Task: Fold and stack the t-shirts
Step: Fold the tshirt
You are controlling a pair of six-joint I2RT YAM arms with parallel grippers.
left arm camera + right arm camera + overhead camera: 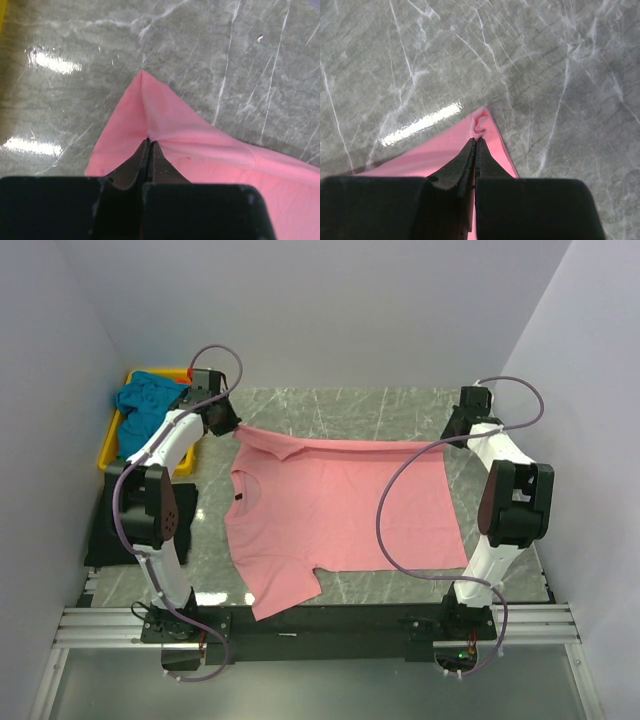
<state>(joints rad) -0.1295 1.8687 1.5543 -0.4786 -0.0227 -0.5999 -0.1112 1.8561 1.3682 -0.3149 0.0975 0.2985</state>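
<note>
A salmon pink t-shirt (335, 512) lies spread on the marble table, its collar at the left and one sleeve hanging over the near edge. Its far edge is lifted and stretched between both grippers. My left gripper (232, 427) is shut on the far left corner of the pink shirt (165, 125). My right gripper (452, 438) is shut on the far right corner (481, 124), with a small bunch of cloth poking past the fingertips. A teal blue t-shirt (148, 405) lies crumpled in the yellow tray.
The yellow tray (108, 445) stands at the far left corner, beside the left arm. A folded black t-shirt lies at the left edge of the table. Purple cables loop from both arms; the right one hangs over the shirt.
</note>
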